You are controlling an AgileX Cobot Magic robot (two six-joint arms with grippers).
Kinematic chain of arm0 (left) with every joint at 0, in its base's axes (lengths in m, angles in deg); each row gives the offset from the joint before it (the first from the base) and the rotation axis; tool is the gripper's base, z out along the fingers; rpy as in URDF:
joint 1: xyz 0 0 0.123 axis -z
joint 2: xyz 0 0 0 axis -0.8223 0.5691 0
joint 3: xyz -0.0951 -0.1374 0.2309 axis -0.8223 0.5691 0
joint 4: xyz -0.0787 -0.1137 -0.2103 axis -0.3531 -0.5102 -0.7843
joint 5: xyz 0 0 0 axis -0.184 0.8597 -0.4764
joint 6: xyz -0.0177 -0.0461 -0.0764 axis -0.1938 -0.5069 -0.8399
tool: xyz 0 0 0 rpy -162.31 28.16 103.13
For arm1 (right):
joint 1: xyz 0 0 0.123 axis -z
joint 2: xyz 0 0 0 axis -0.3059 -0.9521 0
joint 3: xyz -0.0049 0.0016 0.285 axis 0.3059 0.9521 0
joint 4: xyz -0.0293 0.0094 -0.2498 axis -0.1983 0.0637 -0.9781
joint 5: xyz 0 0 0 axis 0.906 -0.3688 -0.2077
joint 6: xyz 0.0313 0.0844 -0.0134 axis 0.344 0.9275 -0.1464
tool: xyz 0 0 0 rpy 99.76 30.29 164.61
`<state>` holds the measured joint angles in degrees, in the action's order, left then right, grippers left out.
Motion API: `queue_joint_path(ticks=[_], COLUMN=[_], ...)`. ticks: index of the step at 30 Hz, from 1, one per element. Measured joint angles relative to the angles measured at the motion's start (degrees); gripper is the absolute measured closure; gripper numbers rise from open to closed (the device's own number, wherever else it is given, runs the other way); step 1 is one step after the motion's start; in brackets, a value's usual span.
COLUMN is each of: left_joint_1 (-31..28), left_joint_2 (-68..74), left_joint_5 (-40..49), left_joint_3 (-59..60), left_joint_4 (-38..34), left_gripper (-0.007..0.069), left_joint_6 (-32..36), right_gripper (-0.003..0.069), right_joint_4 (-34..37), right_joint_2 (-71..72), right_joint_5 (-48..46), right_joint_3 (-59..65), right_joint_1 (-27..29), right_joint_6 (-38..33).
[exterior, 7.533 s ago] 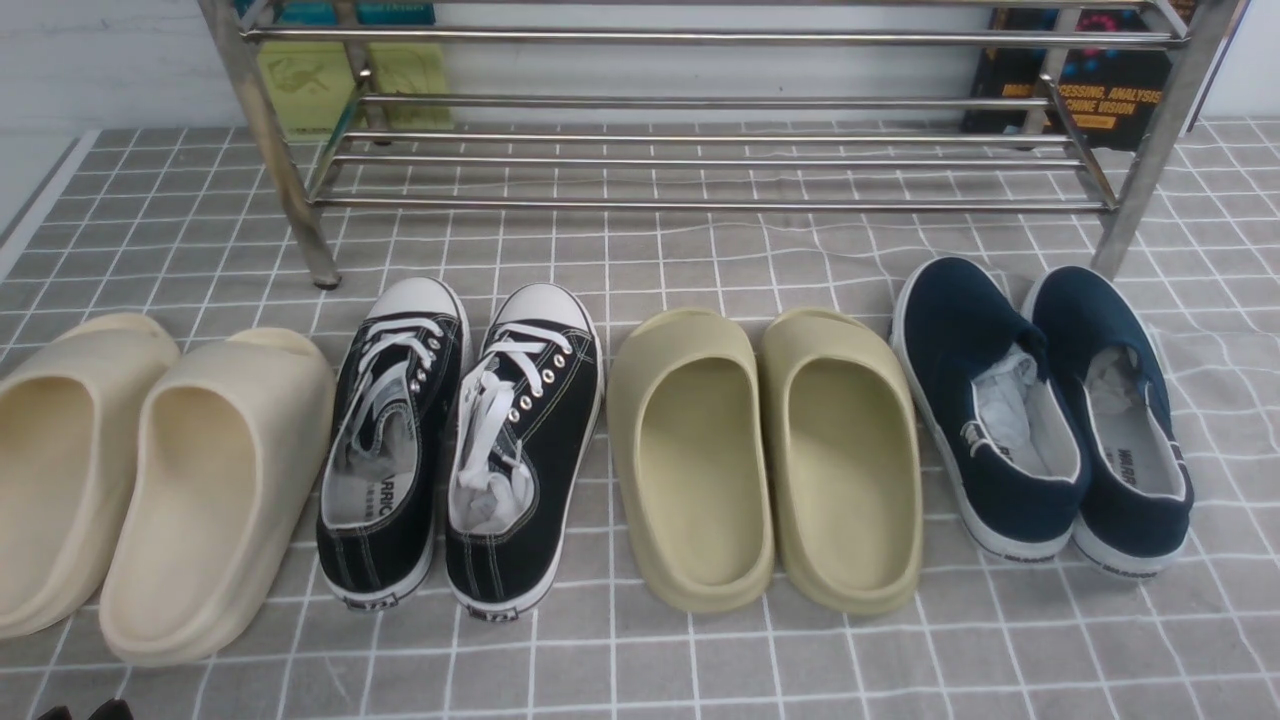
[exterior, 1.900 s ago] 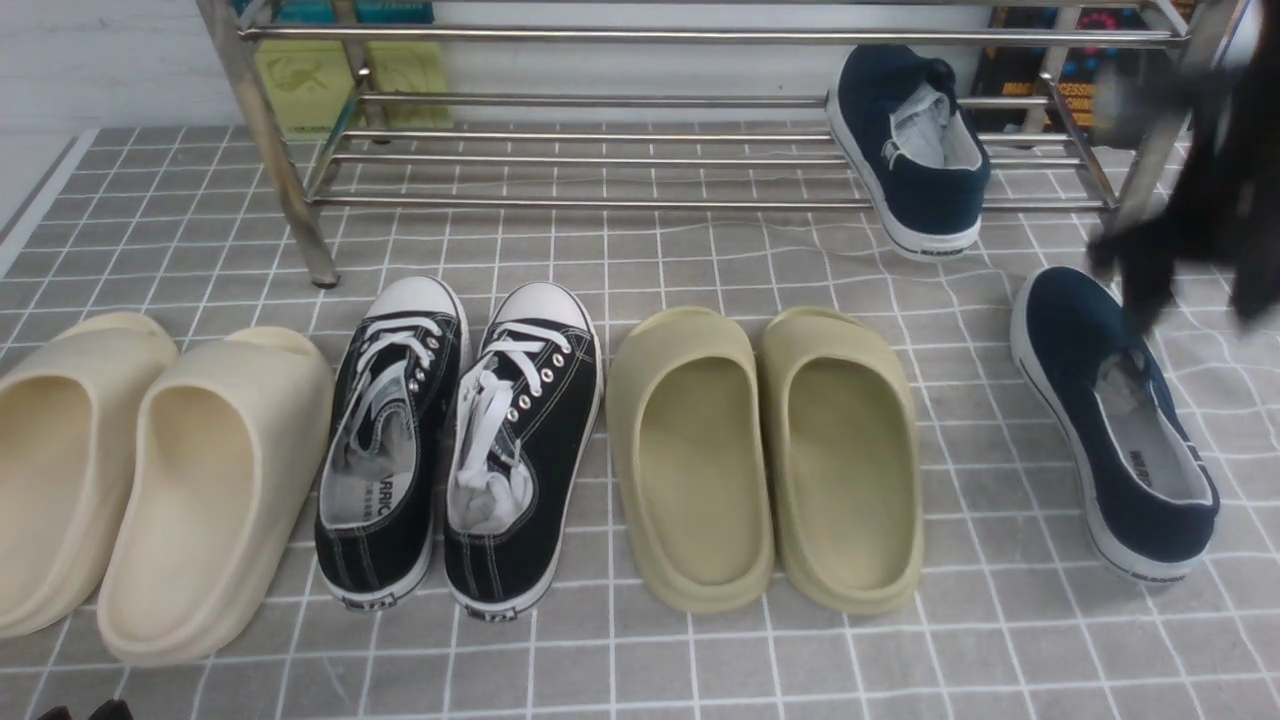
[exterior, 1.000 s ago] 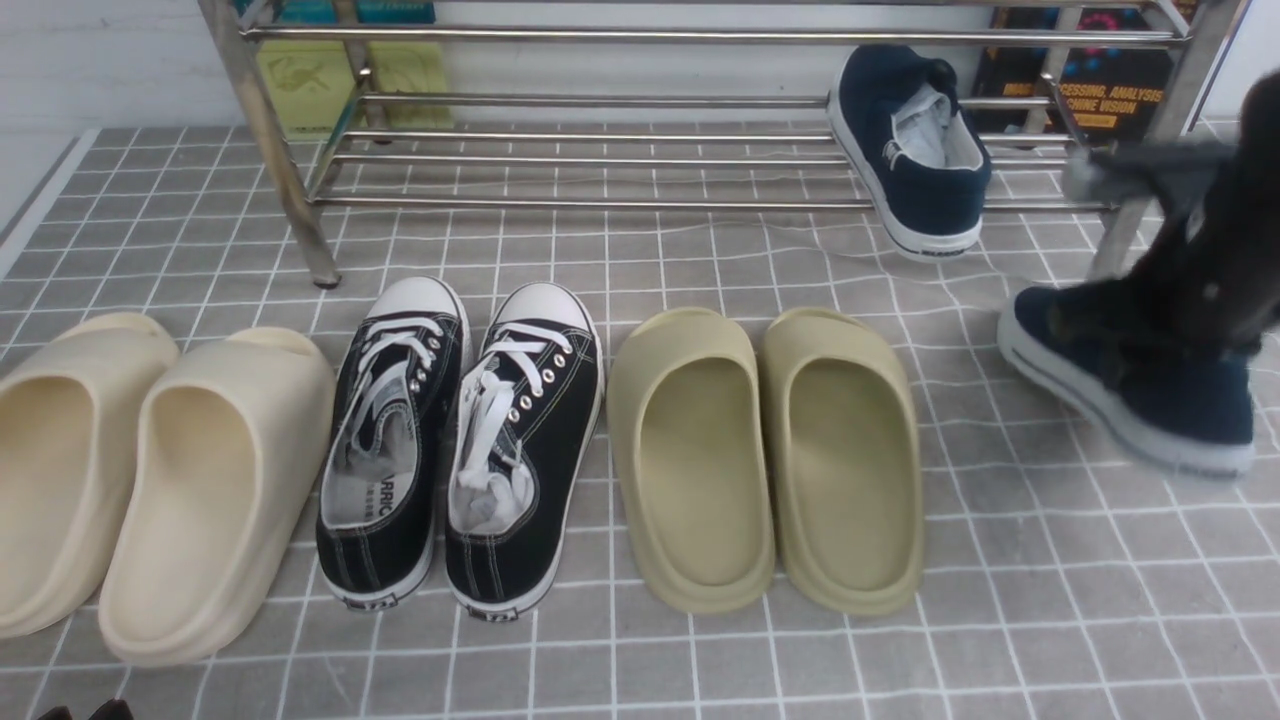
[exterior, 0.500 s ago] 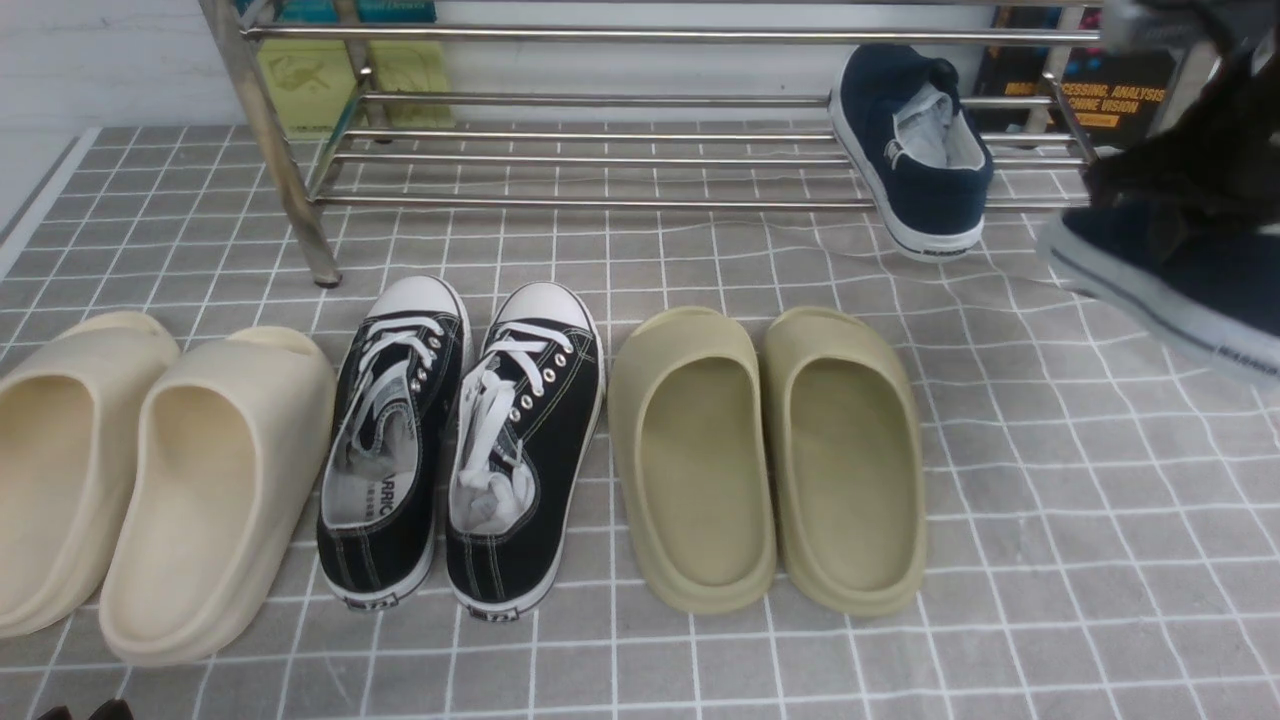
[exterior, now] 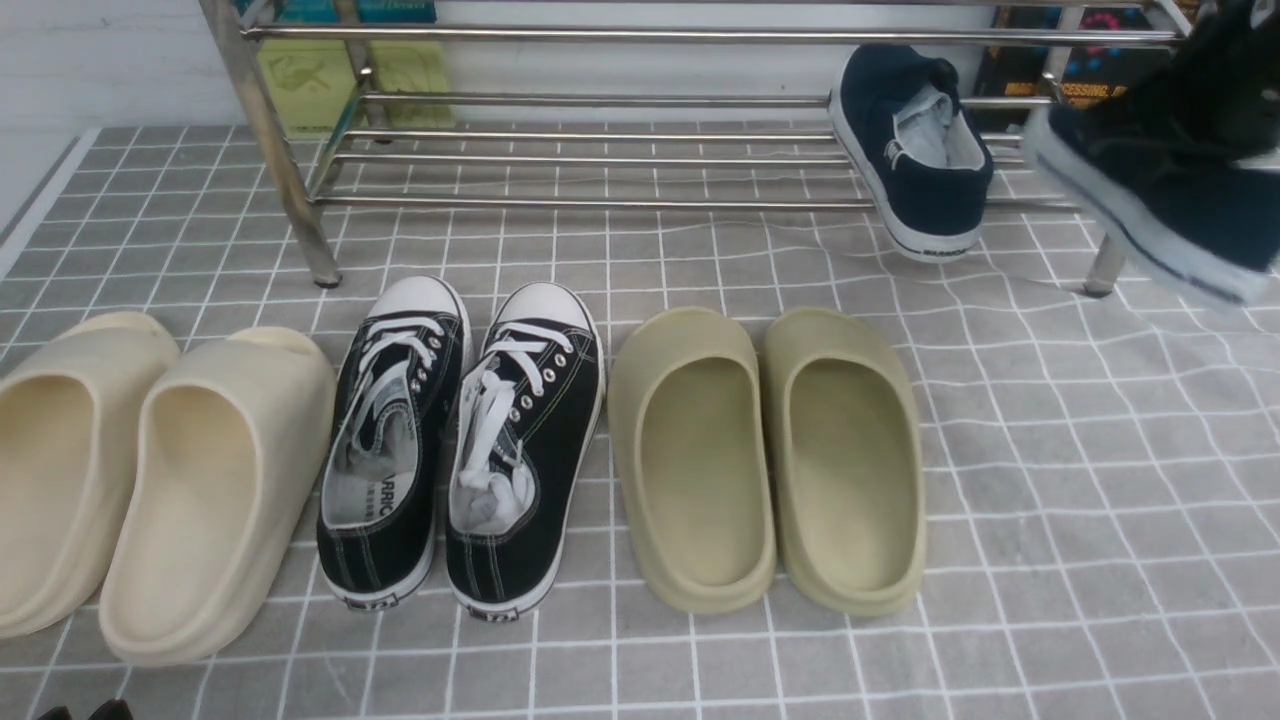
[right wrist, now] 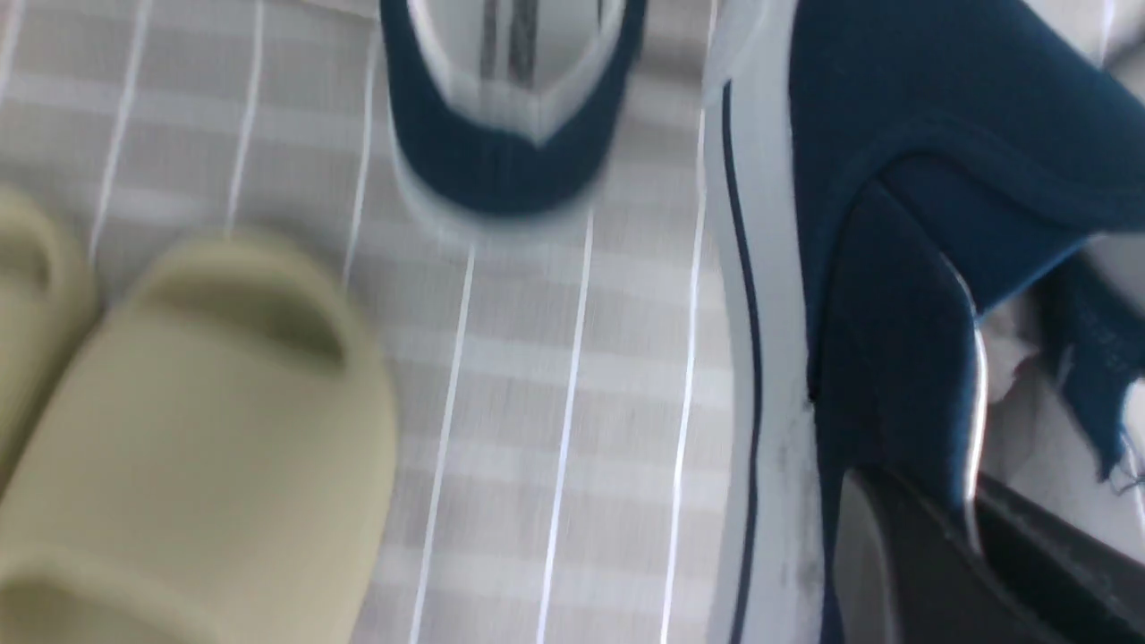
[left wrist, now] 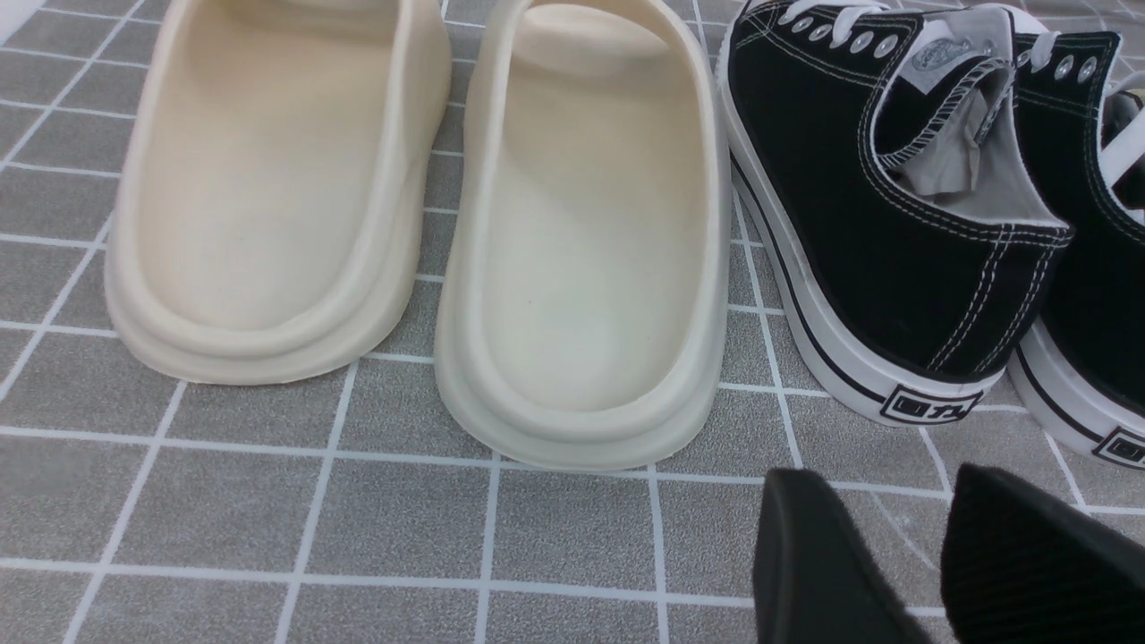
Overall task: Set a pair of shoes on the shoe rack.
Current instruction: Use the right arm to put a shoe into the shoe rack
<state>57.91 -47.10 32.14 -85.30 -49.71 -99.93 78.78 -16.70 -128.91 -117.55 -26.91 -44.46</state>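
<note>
One navy slip-on shoe (exterior: 910, 150) rests on the lower bars of the steel shoe rack (exterior: 600, 37) near its right end, heel toward me and overhanging the front bar. My right gripper (exterior: 1215, 110) is shut on the side wall of the second navy shoe (exterior: 1150, 200) and holds it in the air, tilted, in front of the rack's right end. In the right wrist view the gripper (right wrist: 971, 528) clamps the shoe's collar (right wrist: 877, 179), with the racked shoe's heel (right wrist: 510, 134) beyond. My left gripper (left wrist: 881, 483) is open and empty, low over the cloth on the near side of the cream slides.
On the grey checked cloth, left to right, stand cream slides (exterior: 150, 470), black lace-up sneakers (exterior: 460, 440) and olive slides (exterior: 770, 450). The rack's right front leg (exterior: 1105, 265) stands just under the held shoe. Books (exterior: 340, 70) lean behind the rack.
My right gripper has taken the second navy shoe off the cloth and carried it up and toward the rack. The first navy shoe has stayed on the rack. The left arm has not moved.
</note>
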Motion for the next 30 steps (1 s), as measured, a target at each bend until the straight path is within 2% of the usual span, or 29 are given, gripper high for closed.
queue_joint_path(ticks=[1,2,6,8,10,15,19,26,30], left_joint_1=[0.00,0.00,0.00,0.00,0.00,0.00,0.00,0.00,0.00], left_joint_2=[0.00,0.00,0.00,0.00,0.00,0.00,0.00,0.00,0.00], left_joint_5=[0.00,0.00,0.00,0.00,0.00,0.00,0.00,0.00,0.00], left_joint_3=[0.00,0.00,0.00,0.00,0.00,0.00,0.00,0.00,0.00], left_joint_4=[0.00,0.00,0.00,0.00,0.00,0.00,0.00,0.00,0.00], left_gripper=[0.0386,0.0386,0.0386,0.0386,0.0386,0.0386,0.0386,0.0386,0.0386], left_joint_6=[0.00,0.00,0.00,0.00,0.00,0.00,0.00,0.00,0.00], right_gripper=[0.0613,0.0613,0.0613,0.0613,0.0613,0.0613,0.0613,0.0613,0.0613], right_joint_4=[-0.08,-1.13,-3.51,-5.04,-9.77,-15.44,-20.72,-30.15,-35.19], right_joint_2=[0.00,-1.90,-6.85,-8.26,-11.61,-14.22,-14.67,-14.78,-15.53], right_joint_5=[0.61,6.93,16.69,19.17,24.51,28.55,29.28,29.78,30.99], right_joint_3=[0.00,0.00,0.12,0.12,0.12,0.12,-0.03,-2.40,-2.40], right_joint_1=[0.00,0.00,-0.06,-0.06,-0.06,-0.06,-0.01,-0.01,0.91], right_joint_6=[-0.19,-1.83,-2.42,-2.76,-2.42,-1.09,2.30,12.38,20.87])
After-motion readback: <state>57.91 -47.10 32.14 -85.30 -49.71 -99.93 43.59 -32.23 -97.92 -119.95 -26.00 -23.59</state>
